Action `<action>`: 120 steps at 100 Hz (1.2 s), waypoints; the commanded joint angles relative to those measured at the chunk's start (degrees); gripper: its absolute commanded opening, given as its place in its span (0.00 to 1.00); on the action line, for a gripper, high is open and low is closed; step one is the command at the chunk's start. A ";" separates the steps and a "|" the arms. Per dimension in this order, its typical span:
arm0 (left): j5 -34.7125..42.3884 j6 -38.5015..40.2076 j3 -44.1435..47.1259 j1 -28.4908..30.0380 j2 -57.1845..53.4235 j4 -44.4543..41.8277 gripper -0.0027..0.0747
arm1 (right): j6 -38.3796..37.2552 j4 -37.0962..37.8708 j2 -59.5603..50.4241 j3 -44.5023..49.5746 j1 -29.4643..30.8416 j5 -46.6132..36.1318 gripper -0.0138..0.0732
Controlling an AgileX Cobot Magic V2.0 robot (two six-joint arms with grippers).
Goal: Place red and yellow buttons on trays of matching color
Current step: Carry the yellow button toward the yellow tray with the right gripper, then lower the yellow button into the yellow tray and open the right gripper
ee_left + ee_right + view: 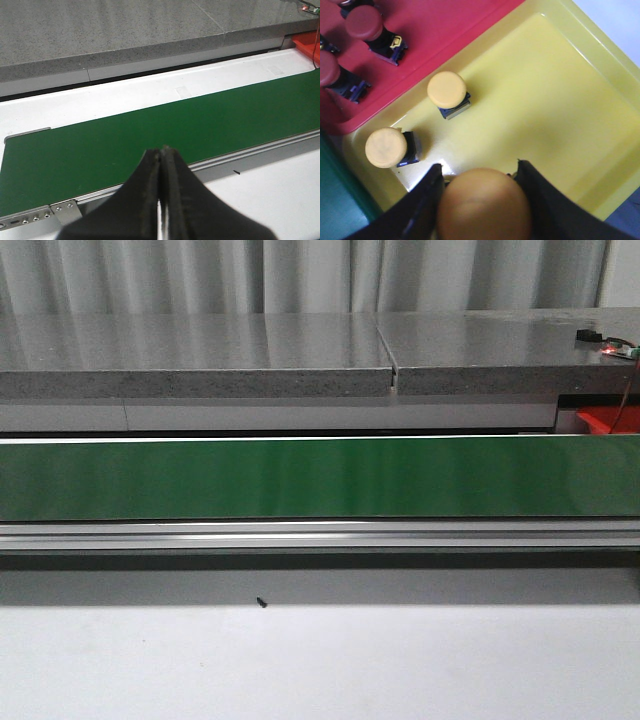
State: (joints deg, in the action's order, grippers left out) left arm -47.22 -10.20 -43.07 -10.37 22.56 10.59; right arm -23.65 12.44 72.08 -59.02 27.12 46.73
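Right gripper clamps a round yellow-capped button over the glossy yellow plastic tray, near the edge where two yellow buttons already sit. Placing step: next, lower and release. Left gripper, pinched closed and empty, waits in front of the green conveyor belt.

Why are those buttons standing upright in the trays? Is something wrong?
Nothing looks wrong. The two yellow buttons stand upright in the yellow tray, and the red buttons are in the red tray, so colors match. The right end effector holds another yellow button over the yellow tray.
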 commanded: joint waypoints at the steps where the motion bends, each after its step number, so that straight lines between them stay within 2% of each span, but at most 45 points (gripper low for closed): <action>1: 3.94 0.47 -1.30 -0.40 0.53 1.09 0.01 | -1.15 1.81 0.01 -0.02 1.07 -5.43 0.31; 28: 3.94 0.47 -1.30 -0.40 0.53 1.09 0.01 | -1.80 1.81 5.42 4.79 1.07 -13.22 0.31; 53: 3.94 0.47 -1.30 -0.40 0.53 1.09 0.01 | -2.86 1.81 10.32 5.13 1.07 -17.38 0.31; 91: 3.94 0.47 -1.30 -0.40 0.53 1.09 0.01 | -2.86 1.81 17.21 5.13 1.07 -19.47 0.31; 120: 3.94 0.47 -1.30 -0.40 0.53 1.09 0.01 | -2.86 1.81 18.08 6.64 1.07 -20.81 0.31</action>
State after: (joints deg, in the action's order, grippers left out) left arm -47.22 -10.20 -43.07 -10.37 22.56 10.59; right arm -26.47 13.01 91.95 -51.63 27.84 28.38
